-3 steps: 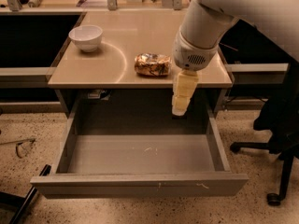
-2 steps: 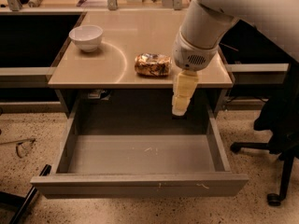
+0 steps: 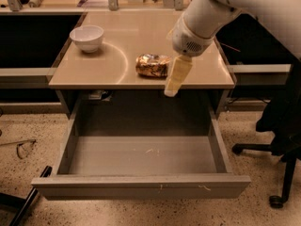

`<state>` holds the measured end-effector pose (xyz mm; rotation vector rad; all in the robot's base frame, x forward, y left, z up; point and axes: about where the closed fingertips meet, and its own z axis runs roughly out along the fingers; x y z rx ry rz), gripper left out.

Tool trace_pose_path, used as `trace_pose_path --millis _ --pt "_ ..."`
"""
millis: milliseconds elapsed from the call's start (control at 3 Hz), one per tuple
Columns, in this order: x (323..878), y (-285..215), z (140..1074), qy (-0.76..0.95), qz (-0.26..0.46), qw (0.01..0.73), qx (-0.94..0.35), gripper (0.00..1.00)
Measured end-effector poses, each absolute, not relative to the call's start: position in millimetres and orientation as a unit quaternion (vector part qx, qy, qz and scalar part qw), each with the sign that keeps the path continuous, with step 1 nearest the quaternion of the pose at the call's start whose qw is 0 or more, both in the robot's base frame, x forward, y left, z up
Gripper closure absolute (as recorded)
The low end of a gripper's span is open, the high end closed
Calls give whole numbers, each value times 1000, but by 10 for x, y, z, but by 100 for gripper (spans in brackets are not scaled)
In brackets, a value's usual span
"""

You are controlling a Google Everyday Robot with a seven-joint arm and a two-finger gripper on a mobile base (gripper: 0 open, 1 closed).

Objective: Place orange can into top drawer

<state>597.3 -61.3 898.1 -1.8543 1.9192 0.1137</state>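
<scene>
The orange can [image 3: 153, 65] lies on its side on the beige tabletop [image 3: 117, 69], near the front edge, right of centre. My gripper [image 3: 172, 84] hangs from the white arm just right of the can. Its tip is over the table's front edge, close to the can but apart from it. The top drawer [image 3: 141, 185] is pulled wide open below the tabletop. Its grey floor [image 3: 141, 155] is bare apart from whitish scuffs.
A white bowl [image 3: 87, 37] stands at the table's back left. A black office chair [image 3: 282, 126] is at the right, beside the drawer. Dark shelves flank the table. A black base leg [image 3: 23, 204] lies on the speckled floor at the left.
My gripper has moved up and to the left, from above the open drawer's back to the table's front edge beside the can. The can, bowl and drawer have not moved.
</scene>
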Motion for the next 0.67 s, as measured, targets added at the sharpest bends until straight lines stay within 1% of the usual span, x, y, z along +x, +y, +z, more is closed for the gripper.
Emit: trace_pose_path --millis 333,667 --pt "6537 -529 9026 692 48 275 -666 0" --pt "7021 -508 8839 694 62 285 -658 0"
